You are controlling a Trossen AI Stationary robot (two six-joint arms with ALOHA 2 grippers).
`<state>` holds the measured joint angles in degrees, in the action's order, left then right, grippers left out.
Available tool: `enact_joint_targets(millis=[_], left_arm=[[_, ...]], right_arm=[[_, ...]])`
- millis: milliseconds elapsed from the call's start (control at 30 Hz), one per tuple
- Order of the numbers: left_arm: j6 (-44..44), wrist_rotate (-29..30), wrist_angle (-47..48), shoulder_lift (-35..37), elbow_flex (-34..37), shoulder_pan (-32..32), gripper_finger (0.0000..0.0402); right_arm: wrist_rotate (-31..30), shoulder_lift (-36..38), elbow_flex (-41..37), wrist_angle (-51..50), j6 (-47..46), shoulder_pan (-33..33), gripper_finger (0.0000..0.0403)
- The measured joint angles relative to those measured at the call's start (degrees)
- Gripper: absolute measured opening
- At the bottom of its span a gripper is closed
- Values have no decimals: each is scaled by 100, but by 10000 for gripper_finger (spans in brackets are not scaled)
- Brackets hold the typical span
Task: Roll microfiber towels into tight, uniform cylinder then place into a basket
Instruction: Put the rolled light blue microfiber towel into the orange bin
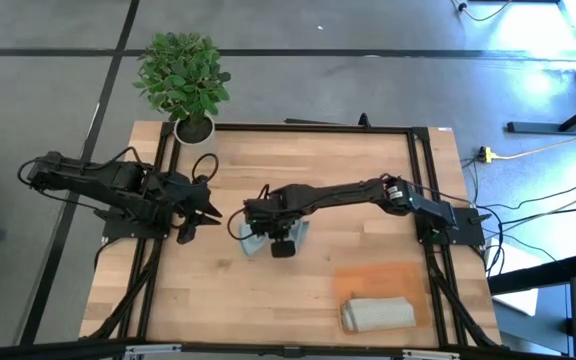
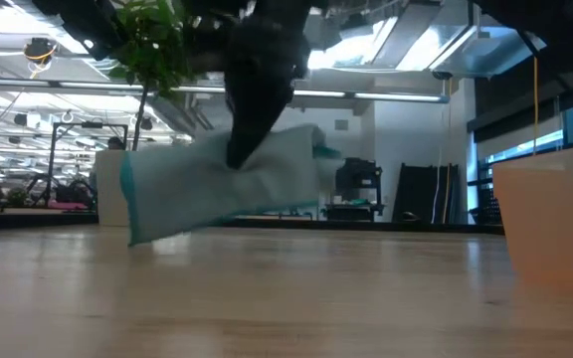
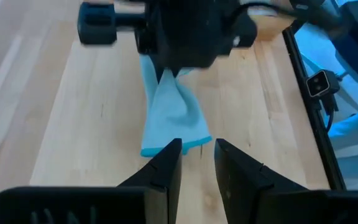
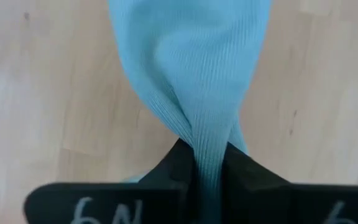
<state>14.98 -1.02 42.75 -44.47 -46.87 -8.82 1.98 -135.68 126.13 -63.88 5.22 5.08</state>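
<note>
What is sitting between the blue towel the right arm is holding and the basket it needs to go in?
Nothing visible stands on the bare table between them. The right end effector grips the blue towel near mid-table. The basket lies toward the near right corner, though a rolled grey towel already rests at its near edge.

**Two black arms, as I see them**

Both my arms are matte black, built of jointed blocky segments, with thin black cables looping beside them. The left hand has two dark wedge-shaped fingers. White marks show on the right hand.
</note>
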Motion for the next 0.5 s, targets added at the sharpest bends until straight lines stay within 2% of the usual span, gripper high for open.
enact_joint_targets(millis=[300,500], left_arm=[[7,-36,-172,-2,0,-4,85],[-32,-405,-773,-33,0,-29,85]], right_arm=[[-303,724,13,-409,108,-13,33],[-410,1190,-109,-1075,24,92,33]])
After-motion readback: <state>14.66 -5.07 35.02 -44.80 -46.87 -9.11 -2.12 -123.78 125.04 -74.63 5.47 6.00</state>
